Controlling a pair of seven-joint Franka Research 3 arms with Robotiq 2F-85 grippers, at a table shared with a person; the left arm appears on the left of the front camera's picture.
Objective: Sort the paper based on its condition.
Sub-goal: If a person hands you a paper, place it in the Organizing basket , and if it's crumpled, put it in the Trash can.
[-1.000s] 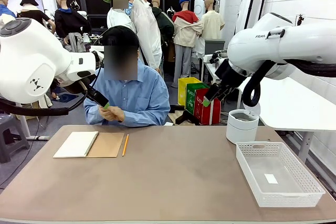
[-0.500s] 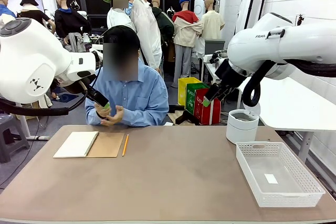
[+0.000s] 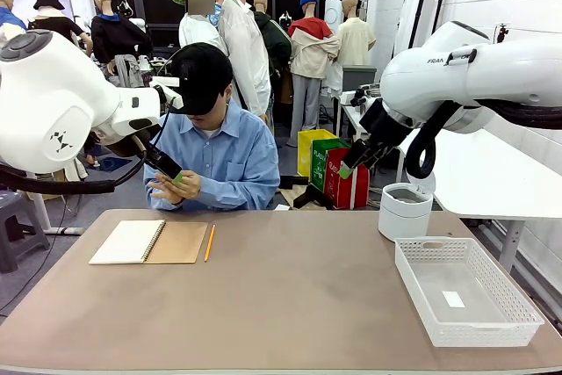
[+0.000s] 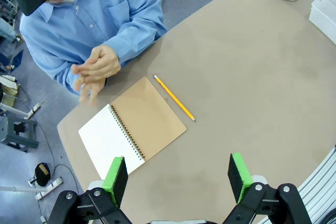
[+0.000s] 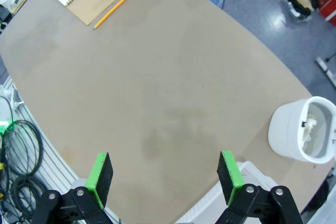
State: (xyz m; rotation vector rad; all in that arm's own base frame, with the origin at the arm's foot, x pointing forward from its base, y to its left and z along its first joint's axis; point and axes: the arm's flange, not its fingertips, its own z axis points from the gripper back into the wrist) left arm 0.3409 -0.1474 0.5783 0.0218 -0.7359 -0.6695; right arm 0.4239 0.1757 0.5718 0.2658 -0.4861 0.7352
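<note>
Crumpled white paper lies inside a white round bin at the table's far right. My left gripper hangs high over the far left of the table, in front of the person's hands. In its wrist view the left gripper is open and holds nothing, above an open spiral notebook. High at the right, my right gripper is also off the table. Seen from its wrist, the right gripper is open and empty over bare tabletop.
A yellow pencil lies beside the notebook. A white mesh basket with a small white slip inside stands at the front right. The person sits at the far side, hands together near the table edge.
The person has bent their head down and shifted their hands slightly. Neither arm has moved.
</note>
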